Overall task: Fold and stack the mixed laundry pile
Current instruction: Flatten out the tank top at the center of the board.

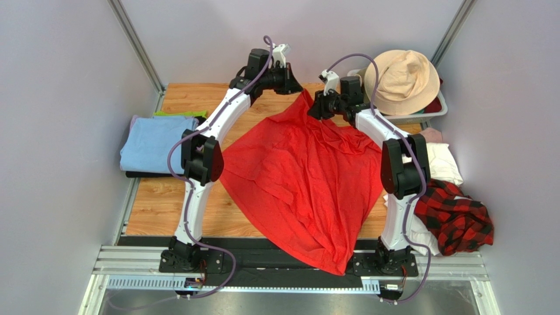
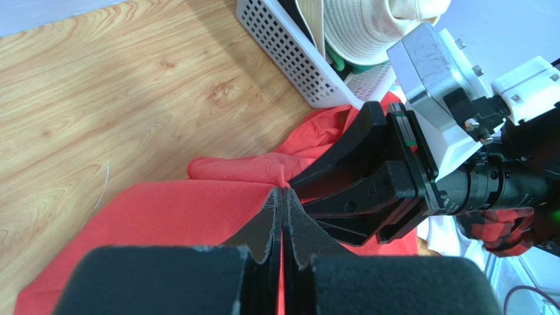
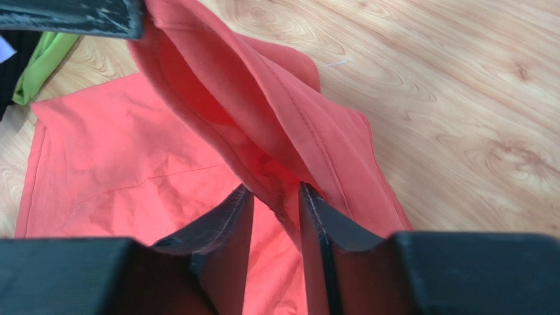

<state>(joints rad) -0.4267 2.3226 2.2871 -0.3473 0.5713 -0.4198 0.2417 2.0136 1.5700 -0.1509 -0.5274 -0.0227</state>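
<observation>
Red T-shirt [image 1: 296, 184], the piece of the mixed laundry pile in hand, lies spread across the middle of the tabletop [image 1: 158, 203], its near corner hanging over the near edge and its far edge raised between the two arms. At the far left, well apart from it, sits a folded light blue cloth [image 1: 154, 144] with a green cloth [image 1: 181, 114] just beyond. The left gripper [image 2: 282, 203] is pressed together, pinching the shirt's far edge. Just to its right, the right gripper [image 3: 276, 197] has its jaws spread part-way, straddling a stitched fold of the same edge without clearly clamping it. The step looks like securing a second hold so the edge can be drawn out straight. To do it well, the right gripper should close on the seam itself, deep enough not to slip. Both grippers should then part evenly at one height, so the cloth tightens without twisting. Further right stands the white slatted basket [image 1: 434, 111] with a bucket hat [image 1: 402, 79]. Nearer lie the white cloths [image 1: 443, 164] and plaid shirt [image 1: 460, 220], not yet folded.
</observation>
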